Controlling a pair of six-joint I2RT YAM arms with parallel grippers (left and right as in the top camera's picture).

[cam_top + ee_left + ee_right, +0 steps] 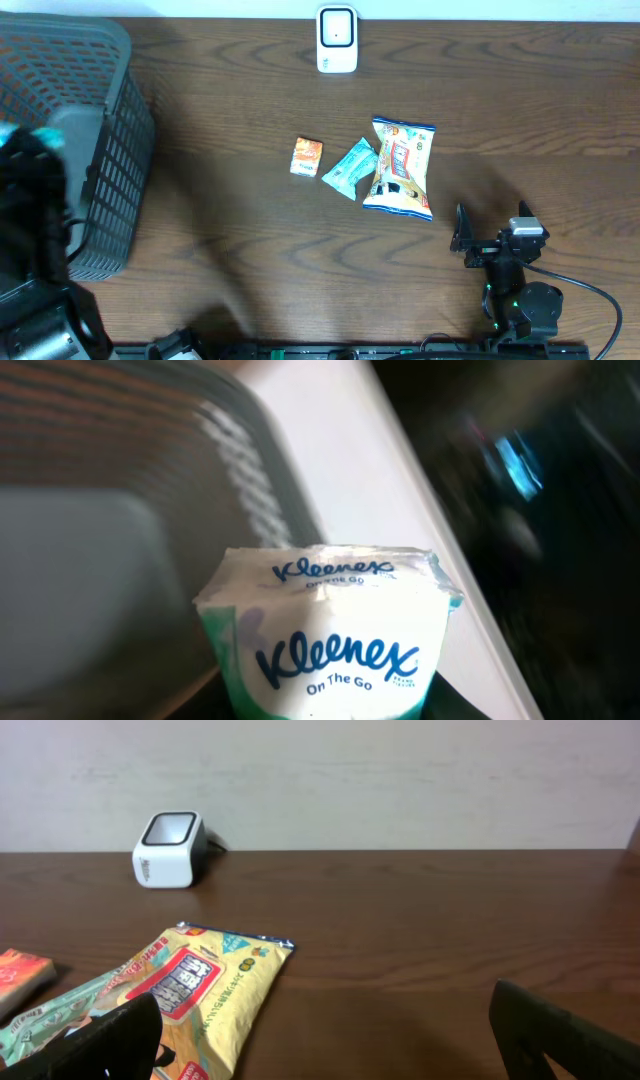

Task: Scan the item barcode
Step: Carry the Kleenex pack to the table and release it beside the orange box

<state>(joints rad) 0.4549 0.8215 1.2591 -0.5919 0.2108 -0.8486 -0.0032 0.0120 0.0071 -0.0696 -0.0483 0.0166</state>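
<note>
Presently held: Kleenex pack (335, 650), pinched by left gripper (30, 160) over basket (110, 150).
Right gripper (325, 1030): spread wide, nothing gripped.
Scanner (337, 40): set well beyond snack bag (400, 168).

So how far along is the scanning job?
Done: unclear; nothing shows a finished scan. In hand: the left gripper holds a Kleenex pack over the basket, away from the scanner. Left: snack bag, teal pack and orange box lie on the table; the right gripper hangs open near them.
</note>
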